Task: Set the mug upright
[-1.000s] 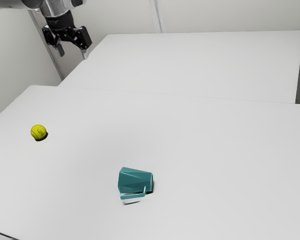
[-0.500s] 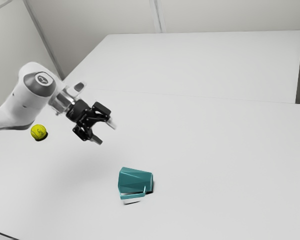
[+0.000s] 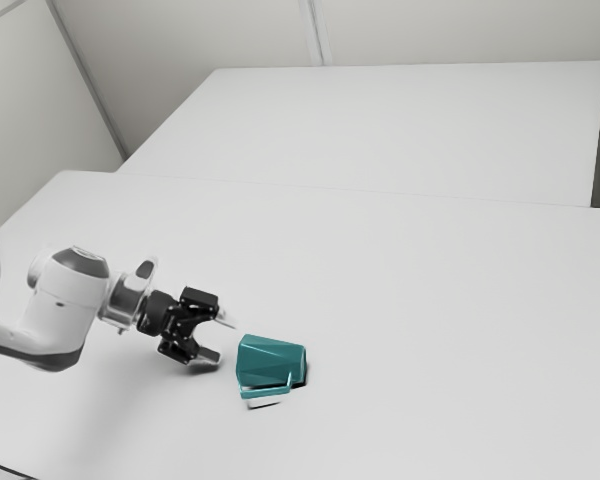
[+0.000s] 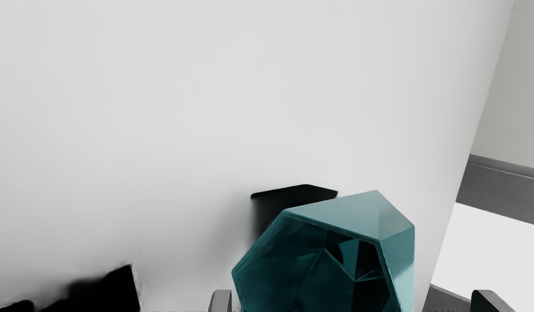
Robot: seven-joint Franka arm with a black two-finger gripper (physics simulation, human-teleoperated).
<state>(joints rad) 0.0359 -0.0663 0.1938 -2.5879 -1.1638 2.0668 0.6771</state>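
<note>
"Claw (image 3: 224, 340) first: how does it stand?"

"Wide apart. The wrist view shows its two fingertips well separated, with nothing gripped between them."

"And the mug (image 3: 270, 358)?"

"Just in front of the fingertips, lying on its side on the tabletop (image 3: 430, 290). Its open mouth faces the claw, and in the wrist view I can see right into the faceted inside."

"Centred between the fingers?"

"No, nearer one than the other, with a gap showing on each side."

"Where's the handle (image 3: 268, 392)?"

"Down along the mug's side, toward the exterior camera."

"Anything else close by?"

"A black shadow (image 4: 292, 197) on the tabletop, right beside the mug in the wrist view."

"And farther off?"

"Past the tabletop's far edge, in the exterior view, a broad white surface (image 3: 400, 125). Behind that, a pale wall (image 3: 460, 30) with an upright strip (image 3: 315, 30) running down it."
</note>
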